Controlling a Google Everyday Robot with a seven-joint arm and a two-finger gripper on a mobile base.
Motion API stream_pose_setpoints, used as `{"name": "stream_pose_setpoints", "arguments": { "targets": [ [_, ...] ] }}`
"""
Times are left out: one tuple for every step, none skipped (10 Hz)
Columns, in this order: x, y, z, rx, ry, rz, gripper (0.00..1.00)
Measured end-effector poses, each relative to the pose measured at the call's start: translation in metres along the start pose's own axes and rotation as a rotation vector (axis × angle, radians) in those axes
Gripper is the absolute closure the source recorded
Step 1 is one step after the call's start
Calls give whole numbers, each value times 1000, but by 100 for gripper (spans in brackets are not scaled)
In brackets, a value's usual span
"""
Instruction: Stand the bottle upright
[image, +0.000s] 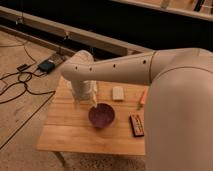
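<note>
My gripper (85, 101) points down over the back left part of the wooden table (65, 136), hanging from the big white arm that reaches in from the right. Its jaws stand wide apart and open. Between them, under the wrist, shows a whitish translucent shape that I take for the bottle (85, 91). It looks upright, with most of it hidden by the gripper. I cannot tell whether the fingers touch it.
A purple bowl (101, 116) sits just right of the gripper. A pale beige block (118, 93) and a small orange item (142, 98) lie at the back, a dark snack bar (136, 125) at the right. Cables (20, 80) and a small box (47, 65) lie on the floor at left.
</note>
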Motion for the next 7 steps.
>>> {"name": "stream_pose_setpoints", "arguments": {
  "targets": [
    [-10,-7,1,5,-11,-8,35],
    [-25,-15,1,13,-23,-25,35],
    [-37,-22,2,21,-29,-38,35],
    [-53,-29,1,28,-36,-54,35],
    [-76,-35,2,29,-44,-76,35],
    [-95,-39,4,25,-48,-93,35],
    [-113,-43,7,15,-44,-103,35]
  ]
}}
